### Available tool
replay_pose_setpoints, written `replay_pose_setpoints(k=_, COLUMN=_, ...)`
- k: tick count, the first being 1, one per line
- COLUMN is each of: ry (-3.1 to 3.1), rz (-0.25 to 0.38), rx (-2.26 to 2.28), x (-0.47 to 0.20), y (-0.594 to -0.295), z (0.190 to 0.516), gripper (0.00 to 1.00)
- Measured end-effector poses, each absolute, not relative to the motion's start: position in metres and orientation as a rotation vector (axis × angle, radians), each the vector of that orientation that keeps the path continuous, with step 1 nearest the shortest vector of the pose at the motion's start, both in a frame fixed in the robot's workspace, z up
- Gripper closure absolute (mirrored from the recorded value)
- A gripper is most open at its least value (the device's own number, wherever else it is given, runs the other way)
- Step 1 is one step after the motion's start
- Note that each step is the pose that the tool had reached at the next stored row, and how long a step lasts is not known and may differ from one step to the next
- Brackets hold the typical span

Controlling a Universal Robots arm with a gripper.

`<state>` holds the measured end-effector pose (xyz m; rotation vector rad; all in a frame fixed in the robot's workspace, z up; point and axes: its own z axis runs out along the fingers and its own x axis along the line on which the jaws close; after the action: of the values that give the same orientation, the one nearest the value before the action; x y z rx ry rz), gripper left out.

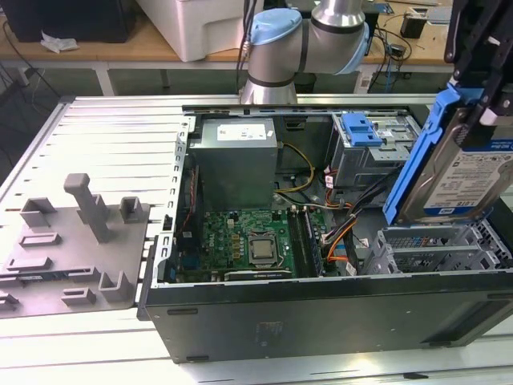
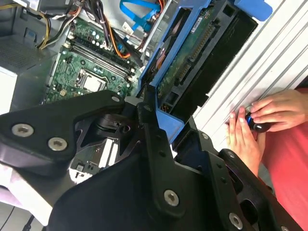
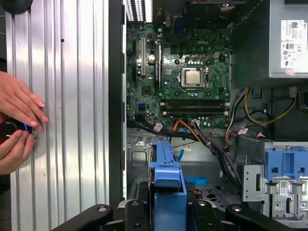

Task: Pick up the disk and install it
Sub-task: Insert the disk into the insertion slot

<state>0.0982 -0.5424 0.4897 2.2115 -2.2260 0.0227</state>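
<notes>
On the worktop [image 1: 104,128] lay the open computer case [image 1: 321,321]. Above its drive-bay end hung the disk [image 1: 473,172], long axis steeply tilted, lower end pointing into the case, clamped by the claw [image 1: 483,92].

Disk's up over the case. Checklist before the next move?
1. Grip: gripper shut on the disk, disk tilted: ok.
2. Disk apart from the bay below it: cannot tell, lower edge is close.
3. Cables lie beside the bay, not under the disk: ok.
4. Person's hands rest on the table, outside the case: ok.
5. Disk lined up with the bay: cannot tell.
</notes>
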Motion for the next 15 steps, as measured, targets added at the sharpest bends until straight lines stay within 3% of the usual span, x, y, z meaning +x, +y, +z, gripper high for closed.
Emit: replay_pose_setpoints(k=15, ry=-2.237, rz=-0.001, rx=2.222, x=0.108, y=-0.542, z=0.477, gripper=0.64)
